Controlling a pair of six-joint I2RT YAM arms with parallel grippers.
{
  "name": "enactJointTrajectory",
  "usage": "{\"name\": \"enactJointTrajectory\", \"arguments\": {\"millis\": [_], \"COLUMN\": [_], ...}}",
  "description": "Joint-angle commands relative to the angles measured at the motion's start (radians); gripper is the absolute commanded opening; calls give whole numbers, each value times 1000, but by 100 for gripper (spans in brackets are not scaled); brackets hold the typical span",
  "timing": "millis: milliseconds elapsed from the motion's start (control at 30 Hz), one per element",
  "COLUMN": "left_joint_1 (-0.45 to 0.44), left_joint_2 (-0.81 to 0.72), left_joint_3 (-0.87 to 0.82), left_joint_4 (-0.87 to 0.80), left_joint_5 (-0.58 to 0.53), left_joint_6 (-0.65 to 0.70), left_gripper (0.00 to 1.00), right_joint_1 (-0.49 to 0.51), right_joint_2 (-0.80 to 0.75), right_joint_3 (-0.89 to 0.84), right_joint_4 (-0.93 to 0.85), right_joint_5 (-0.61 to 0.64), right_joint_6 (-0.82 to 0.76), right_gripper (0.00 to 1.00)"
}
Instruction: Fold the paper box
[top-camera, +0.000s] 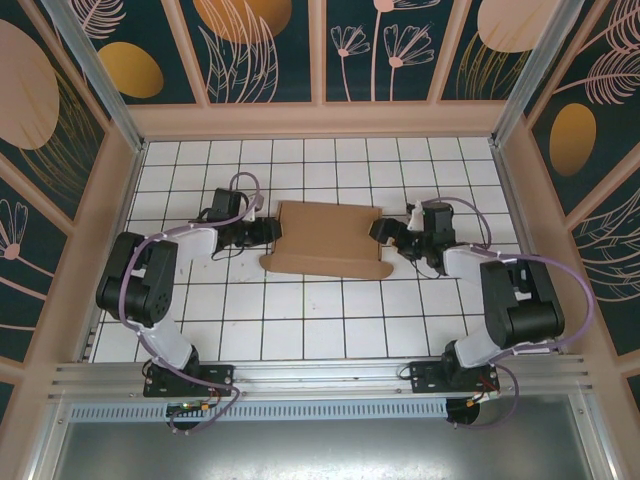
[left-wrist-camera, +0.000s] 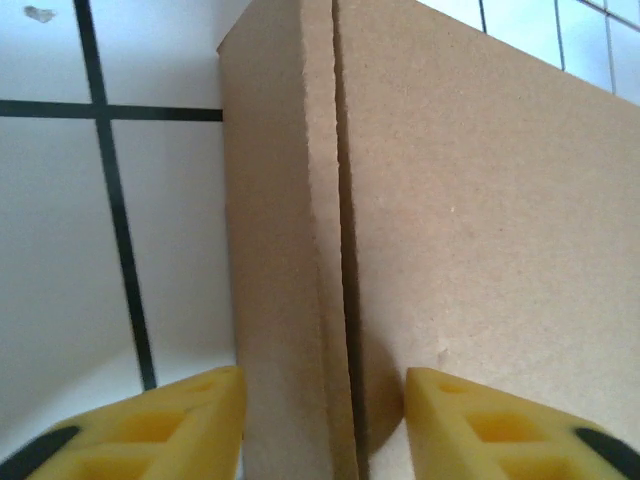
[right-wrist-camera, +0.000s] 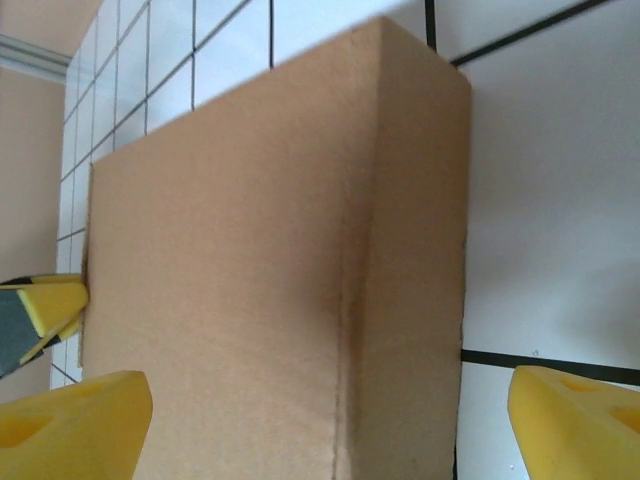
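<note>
The paper box (top-camera: 328, 240) is found lying near the middle of the white tiled table (top-camera: 300, 325), between the two grippers, with its long side running across the top external view. It is plain brown cardboard, matte and finely grained. The outline is roughly rectangular, with a long near flap whose rounded ends project at both left and right. The table is made up of smooth white squares divided by dark lines.

The left gripper (top-camera: 268, 232) is set at the box's left end. In the left wrist view its yellow fingers (left-wrist-camera: 170, 425) are seen apart. Ahead of the gap between them, a narrow strip of cardboard is divided from a broad panel by a dark lengthwise slit.

The right gripper (top-camera: 385, 232) is set at the right end. In the right wrist view its yellow fingers (right-wrist-camera: 575, 420) are held wide apart, astride the box's end. There a narrow strip is bent away from the broad face along a soft crease. Whether any finger touches the cardboard cannot be told.
</note>
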Motion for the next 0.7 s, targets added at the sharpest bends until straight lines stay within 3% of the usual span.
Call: {"name": "enactJointTrajectory", "arguments": {"millis": [0, 200, 533, 667], "left_joint_1": [29, 111, 146, 153], "left_joint_2": [57, 126, 216, 222], "left_joint_3": [-4, -39, 2, 5], "left_joint_4": [22, 48, -10, -9], "left_joint_5": [38, 101, 176, 181], "left_joint_6": [7, -42, -4, -8], "left_gripper": [37, 23, 14, 13], "right_joint_1": [-19, -71, -65, -35], "right_joint_2": [19, 47, 221, 259], "right_joint_3": [-14, -47, -31, 14], "right_joint_4": [64, 144, 421, 393], "right_joint_5": [-42, -123, -398, -410], "right_joint_6": [5, 55, 260, 256], "right_gripper": [91, 90, 89, 88]}}
